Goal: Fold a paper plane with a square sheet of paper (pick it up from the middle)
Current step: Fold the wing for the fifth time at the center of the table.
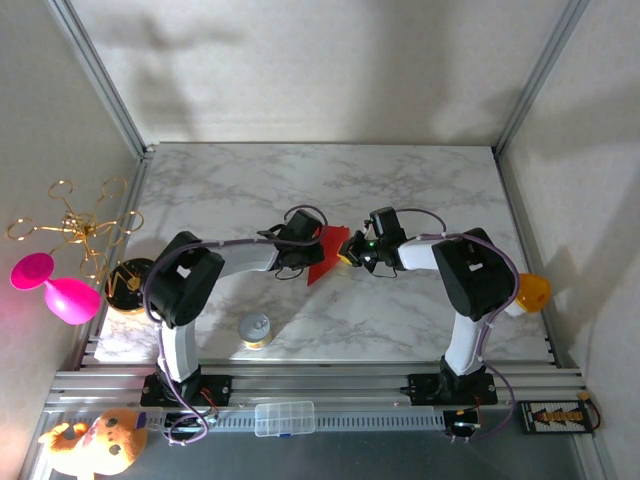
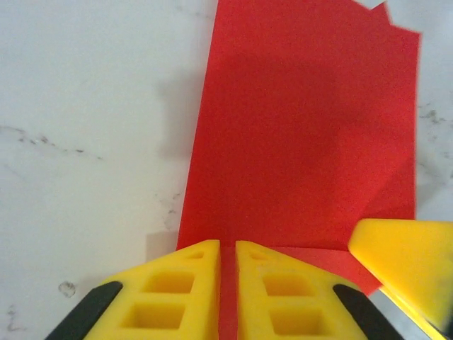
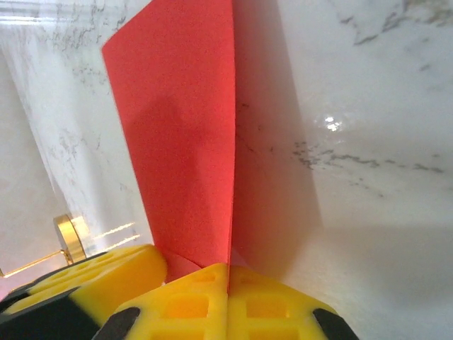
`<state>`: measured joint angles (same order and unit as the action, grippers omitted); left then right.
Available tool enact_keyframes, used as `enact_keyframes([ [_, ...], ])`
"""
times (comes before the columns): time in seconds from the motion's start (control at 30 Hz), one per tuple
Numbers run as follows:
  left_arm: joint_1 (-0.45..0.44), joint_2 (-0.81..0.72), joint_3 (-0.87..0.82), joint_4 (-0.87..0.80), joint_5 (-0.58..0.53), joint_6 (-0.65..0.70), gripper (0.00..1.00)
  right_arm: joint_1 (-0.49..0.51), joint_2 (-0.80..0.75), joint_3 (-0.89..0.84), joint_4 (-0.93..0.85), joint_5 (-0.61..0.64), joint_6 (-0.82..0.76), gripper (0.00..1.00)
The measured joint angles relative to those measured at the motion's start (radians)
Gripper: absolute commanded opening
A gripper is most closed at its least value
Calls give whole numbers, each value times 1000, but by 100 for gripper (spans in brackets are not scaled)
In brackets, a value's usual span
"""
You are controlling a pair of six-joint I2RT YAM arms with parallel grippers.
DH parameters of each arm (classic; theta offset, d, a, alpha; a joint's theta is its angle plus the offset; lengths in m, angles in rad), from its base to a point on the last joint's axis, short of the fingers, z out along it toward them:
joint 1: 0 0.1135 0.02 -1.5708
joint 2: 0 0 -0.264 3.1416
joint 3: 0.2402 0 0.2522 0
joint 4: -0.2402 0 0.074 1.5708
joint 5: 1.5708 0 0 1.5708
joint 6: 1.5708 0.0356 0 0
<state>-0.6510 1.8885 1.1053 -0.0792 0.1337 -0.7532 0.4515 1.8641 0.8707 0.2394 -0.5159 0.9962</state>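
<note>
While both arms meet over the middle of the marble table (image 1: pixel 420 190), the square sheet of paper (image 1: pixel 322 262) sits pinched between them, bright red, already creased and tilted up instead of lying flat. The left gripper (image 2: pixel 228 249) has its yellow fingers drawn almost together on one edge of the sheet, a sliver of red showing in the slit between them. The right gripper (image 3: pixel 228 275) is clamped tight on the paper where a sharp fold line runs straight into the seam of its pads. From the left wrist, the red panel stretches away from the fingers with a second layer showing along its near edge, and one finger (image 2: pixel 403 262) of the other arm crowds in just beside it. From the right wrist, the crease stands as a raised ridge with one panel turned toward the camera. By the look of it, the work is among the middle folds: a crease is made but no narrow pointed dart has formed, so the paper plane is some way off. The next move likely calls for one gripper to hold the ridge firm while the other lets go, takes a free corner, brings it to the centre line and presses it flat. With the grips so close together, any pull apart could tear or skew the thin sheet.
</note>
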Motion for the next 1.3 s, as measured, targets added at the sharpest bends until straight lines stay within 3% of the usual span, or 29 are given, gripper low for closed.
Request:
enact_keyframes([
  [0.2, 1, -144, -50, 63, -8, 68, 48, 0, -92, -14, -20, 52, 0, 2],
  [0.33, 0, -221, -117, 158, -10, 138, 60, -2, -174, -24, -23, 109, 14, 3],
  [0.47, -13, -246, -188, 245, -18, 217, 77, -6, -222, -54, -27, 158, 51, 3],
  [0.6, -50, -249, -260, 328, -26, 302, 89, -14, -233, -77, -53, 192, 94, 3],
  [1.0, -166, -198, -322, 518, -110, 593, 95, -25, -233, -77, -129, 209, 183, 5],
  [1.3, -185, -90, -307, 577, -108, 798, 82, -39, -233, -77, -143, 198, 232, 4],
])
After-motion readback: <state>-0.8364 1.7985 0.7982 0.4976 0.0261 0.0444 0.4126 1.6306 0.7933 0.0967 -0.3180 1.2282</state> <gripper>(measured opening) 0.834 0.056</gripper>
